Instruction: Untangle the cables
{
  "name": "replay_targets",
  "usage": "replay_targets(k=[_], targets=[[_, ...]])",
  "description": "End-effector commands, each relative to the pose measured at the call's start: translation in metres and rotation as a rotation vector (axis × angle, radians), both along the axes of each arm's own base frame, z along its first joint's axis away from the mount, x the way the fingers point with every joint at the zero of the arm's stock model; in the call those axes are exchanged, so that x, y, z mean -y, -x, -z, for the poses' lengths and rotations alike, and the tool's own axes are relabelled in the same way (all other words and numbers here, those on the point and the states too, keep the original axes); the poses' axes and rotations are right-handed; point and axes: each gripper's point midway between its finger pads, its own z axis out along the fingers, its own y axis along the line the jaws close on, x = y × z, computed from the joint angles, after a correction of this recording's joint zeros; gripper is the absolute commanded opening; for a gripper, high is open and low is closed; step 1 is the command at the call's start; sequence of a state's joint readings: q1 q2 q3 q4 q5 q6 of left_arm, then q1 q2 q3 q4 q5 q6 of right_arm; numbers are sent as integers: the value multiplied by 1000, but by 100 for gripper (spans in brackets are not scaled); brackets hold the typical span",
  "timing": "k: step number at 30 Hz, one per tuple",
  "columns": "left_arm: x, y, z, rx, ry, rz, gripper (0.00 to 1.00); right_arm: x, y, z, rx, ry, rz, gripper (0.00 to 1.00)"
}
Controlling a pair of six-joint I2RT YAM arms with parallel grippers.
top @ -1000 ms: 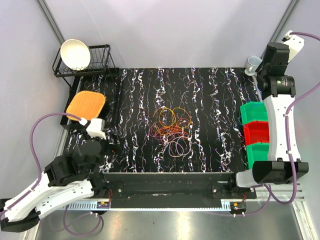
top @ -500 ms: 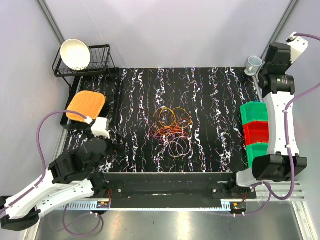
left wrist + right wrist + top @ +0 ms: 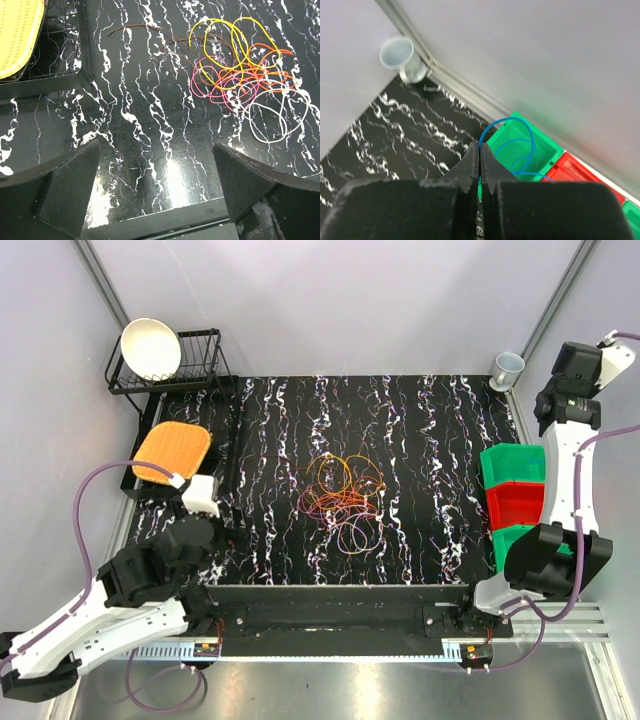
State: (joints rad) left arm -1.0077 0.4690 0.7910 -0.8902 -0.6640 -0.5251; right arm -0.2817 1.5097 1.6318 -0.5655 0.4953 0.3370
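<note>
Right tool (image 3: 480, 150) had its fingers pressed together on a thin blue cable (image 3: 532, 142), which left the tips and looped over a green plastic bin (image 3: 512, 134). A red plastic bin (image 3: 580, 171) sat just beside that one. Against the frame 1.0 s earlier, the right arm had swung outward to the right. Its wrist no longer overlapped the pale grey cup (image 3: 508, 365), which showed whole at the far right corner, and the forearm covered less of the bins. The tangle of thin cables (image 3: 340, 498) lay in the middle of the black white-veined tabletop (image 3: 420, 420), with position and outline unchanged across the three top frames. In the left wrist view it read as overlapping yellow, orange and pink loops plus one pale loop, with a dark brown strand (image 3: 150, 29) trailing off to the left. Left tool (image 3: 156, 147) stood wide apart over bare tabletop, on the near-left side of the tangle and clear of it, with nothing between its fingers. The left arm had shifted slightly since 1.0 s ago but not since 0.5 s ago. The orange woven pad (image 3: 172, 450) at the left edge and the white bowl (image 3: 150, 346) in the black wire rack (image 3: 205, 360) at the far left corner were both unmoved.
</note>
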Motion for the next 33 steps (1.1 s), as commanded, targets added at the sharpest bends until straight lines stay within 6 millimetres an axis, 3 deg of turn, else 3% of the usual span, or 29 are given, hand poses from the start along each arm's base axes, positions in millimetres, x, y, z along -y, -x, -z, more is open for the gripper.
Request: replay_targets(k=[1, 6, 12, 20, 21, 22, 23, 25, 29, 32, 33], targets=[[3, -5, -4, 10, 6, -21, 99, -1, -24, 30, 23, -82, -35, 0], [3, -6, -2, 4, -8, -23, 99, 2, -35, 62, -19, -128, -35, 0], [3, -6, -3, 6, -8, -25, 99, 4, -38, 84, -45, -157, -21, 0], [2, -6, -3, 9, -7, -28, 99, 5, -36, 90, -50, -172, -11, 2], [2, -6, -3, 8, -10, -29, 99, 6, -35, 90, -50, -167, -4, 8], [2, -6, -3, 9, -8, -29, 99, 6, -34, 87, -47, -163, -2, 27], [2, -6, -4, 11, -5, -29, 99, 6, -31, 83, -41, -159, -2, 40], [2, -6, -3, 9, -6, -26, 99, 3, -28, 75, -23, -154, -10, 52], [2, -6, -4, 11, -3, -28, 99, -3, -19, 60, 18, -158, -26, 64], [1, -7, -5, 13, -2, -33, 99, -22, -15, 51, 69, -212, -89, 71], [2, -7, -5, 13, 1, -34, 99, -37, -17, 54, 74, -258, -157, 72]])
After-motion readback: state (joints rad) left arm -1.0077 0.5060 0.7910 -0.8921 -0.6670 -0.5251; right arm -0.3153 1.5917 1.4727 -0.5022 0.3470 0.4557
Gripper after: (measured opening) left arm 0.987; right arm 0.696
